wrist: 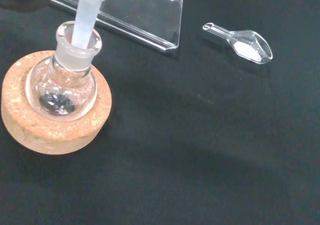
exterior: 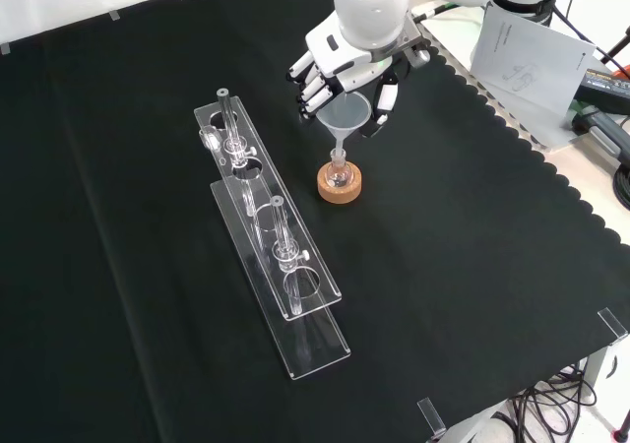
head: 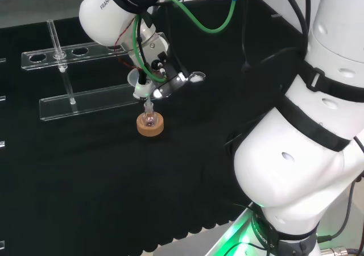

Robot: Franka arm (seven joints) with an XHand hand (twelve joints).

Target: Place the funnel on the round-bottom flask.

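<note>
A small clear round-bottom flask (wrist: 62, 85) sits upright in a cork ring (wrist: 55, 130) on the black cloth; the same flask (exterior: 340, 173) and cork ring (head: 150, 126) appear in the front and head views. A translucent funnel (exterior: 346, 118) hangs over it, and its stem (wrist: 85, 22) reaches into the flask's neck. My hand (exterior: 340, 64) is directly above, fingers curled round the funnel's cone. In the head view the hand (head: 156, 77) sits just over the flask (head: 149, 118).
A clear plastic tube rack (exterior: 271, 231) with upright posts lies to the left in the front view, close to the cork ring. A clear scoop (wrist: 242, 40) with white powder lies on the cloth beyond the flask. Papers (exterior: 532, 54) lie off the cloth's edge.
</note>
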